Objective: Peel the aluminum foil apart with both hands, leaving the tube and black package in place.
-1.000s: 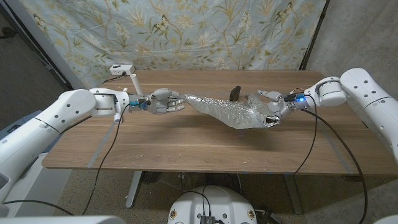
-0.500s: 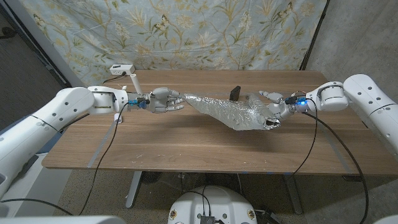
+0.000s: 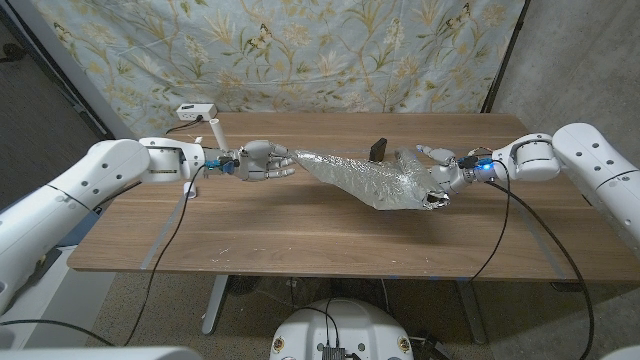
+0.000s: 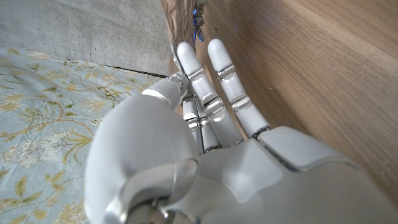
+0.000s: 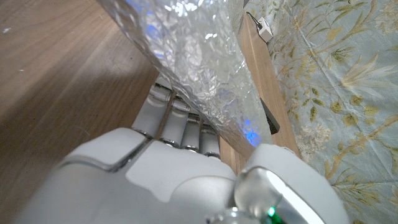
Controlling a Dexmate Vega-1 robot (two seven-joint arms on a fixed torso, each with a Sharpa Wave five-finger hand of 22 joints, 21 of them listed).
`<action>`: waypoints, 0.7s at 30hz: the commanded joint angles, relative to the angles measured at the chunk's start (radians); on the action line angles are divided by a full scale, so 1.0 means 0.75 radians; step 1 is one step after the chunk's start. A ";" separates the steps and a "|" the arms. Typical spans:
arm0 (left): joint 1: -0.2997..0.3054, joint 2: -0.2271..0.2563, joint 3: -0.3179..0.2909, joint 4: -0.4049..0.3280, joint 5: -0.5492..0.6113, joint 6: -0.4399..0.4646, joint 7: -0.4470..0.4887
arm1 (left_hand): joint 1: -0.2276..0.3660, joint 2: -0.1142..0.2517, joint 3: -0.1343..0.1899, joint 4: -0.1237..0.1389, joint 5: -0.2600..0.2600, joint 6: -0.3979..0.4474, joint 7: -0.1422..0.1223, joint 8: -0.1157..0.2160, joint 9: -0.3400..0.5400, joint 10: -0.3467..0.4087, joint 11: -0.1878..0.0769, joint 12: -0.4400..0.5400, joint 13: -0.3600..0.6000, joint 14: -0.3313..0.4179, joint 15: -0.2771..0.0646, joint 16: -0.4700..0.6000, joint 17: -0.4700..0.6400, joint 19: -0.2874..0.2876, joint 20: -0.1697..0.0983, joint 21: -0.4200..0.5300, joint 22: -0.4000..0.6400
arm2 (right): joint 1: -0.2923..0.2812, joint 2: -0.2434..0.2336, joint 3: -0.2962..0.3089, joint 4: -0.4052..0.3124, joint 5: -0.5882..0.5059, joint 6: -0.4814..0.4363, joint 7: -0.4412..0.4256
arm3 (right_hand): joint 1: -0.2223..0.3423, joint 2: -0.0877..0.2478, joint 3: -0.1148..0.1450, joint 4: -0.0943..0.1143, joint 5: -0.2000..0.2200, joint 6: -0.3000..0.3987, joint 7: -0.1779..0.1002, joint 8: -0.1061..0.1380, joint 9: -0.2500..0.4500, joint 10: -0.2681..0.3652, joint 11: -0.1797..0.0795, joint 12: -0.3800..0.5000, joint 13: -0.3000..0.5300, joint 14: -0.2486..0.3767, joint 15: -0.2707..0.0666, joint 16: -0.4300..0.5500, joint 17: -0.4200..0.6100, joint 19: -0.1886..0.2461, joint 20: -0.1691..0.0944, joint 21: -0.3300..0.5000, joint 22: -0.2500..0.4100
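The foil [image 3: 368,178] stretches across the middle of the wooden bench [image 3: 300,245], with bare wood open toward the near edge. A black package [image 3: 378,149] stands just behind the foil, and a white tube [image 3: 216,132] stands near the back left corner, beside a small white box [image 3: 194,111] at the back edge. The left robot hand [image 3: 262,161] reaches in from the left, fingers [image 4: 198,79] extended together and closed on the foil's narrow left end. The right robot hand [image 3: 438,176] grips the crumpled right end, the foil [image 5: 199,56] draped over its fingers [image 5: 177,118]. Both arms extend low over the bench toward each other.
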 commanded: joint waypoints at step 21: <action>-0.009 -0.013 0.009 0.008 -0.012 0.005 0.010 | -0.005 0.000 -0.004 0.007 -0.005 -0.003 0.009 -0.006 -0.005 0.033 -0.038 -0.017 -0.015 0.002 0.007 -0.004 0.011 -0.002 -0.001 0.010 0.001 | 0.016 -0.023 -0.032 -0.004 -0.063 0.032 0.093 | 0.149 0.025 0.016 -0.076 0.024 -0.019 0.063 0.001 0.002 -0.029 -0.016 0.004 0.012 -0.022 -0.011 -0.003 0.019 -0.009 -0.012 -0.022 0.004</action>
